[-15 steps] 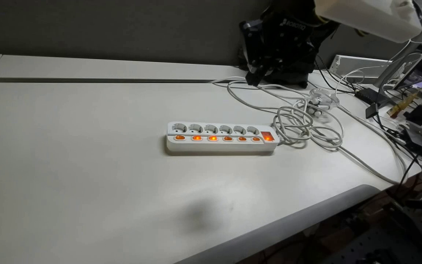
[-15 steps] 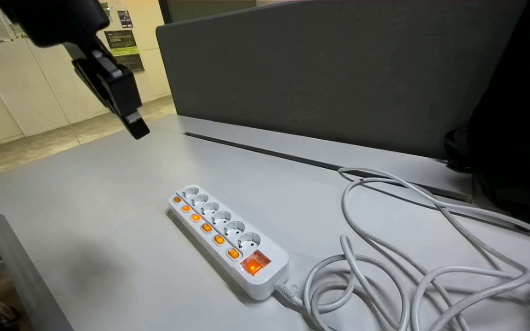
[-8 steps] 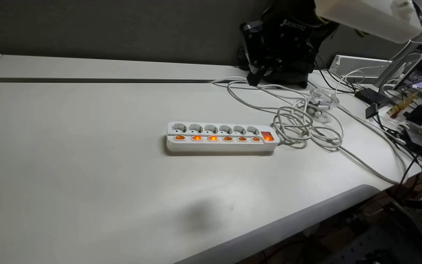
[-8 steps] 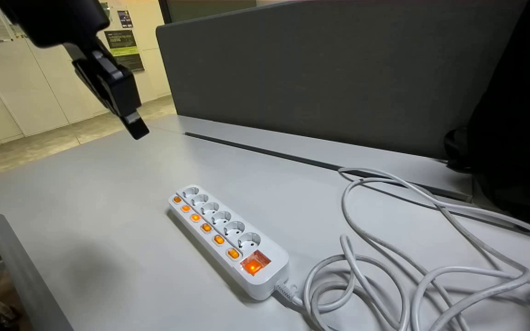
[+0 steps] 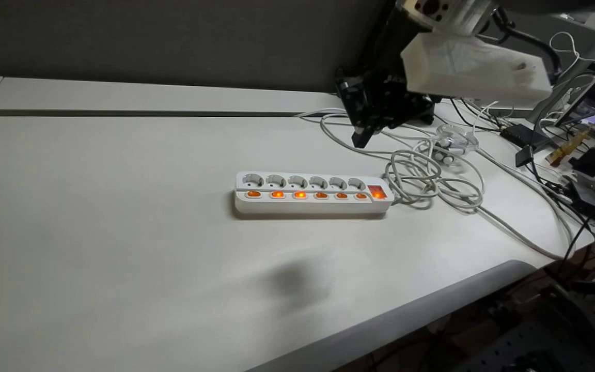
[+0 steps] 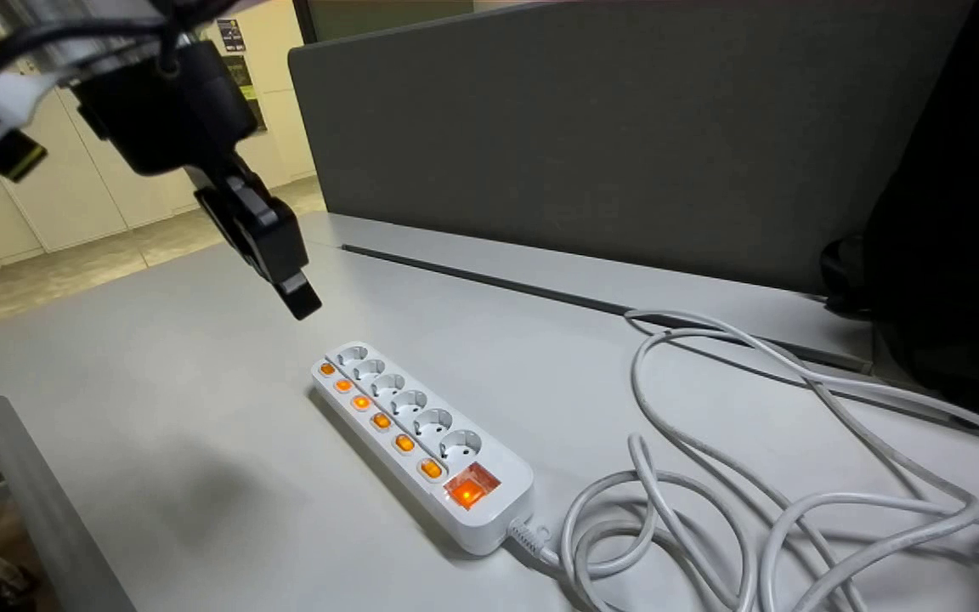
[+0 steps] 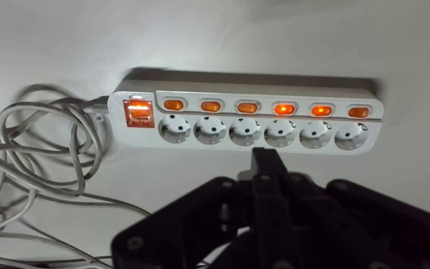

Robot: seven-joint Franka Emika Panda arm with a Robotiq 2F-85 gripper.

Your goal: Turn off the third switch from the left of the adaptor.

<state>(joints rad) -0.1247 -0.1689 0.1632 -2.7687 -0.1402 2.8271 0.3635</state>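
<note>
Wrist view, lower right: the clenched black jointed gripper [image 7: 269, 160] faces the long white plastic adaptor [image 7: 266, 106], its oval orange third switch [image 7: 284, 109] lit.

We seem to be in an office: a white bench [image 5: 122, 227] with a dark divider [image 6: 625, 144], a computer screen [image 5: 594, 93] and posters [image 6: 232, 36].
</note>
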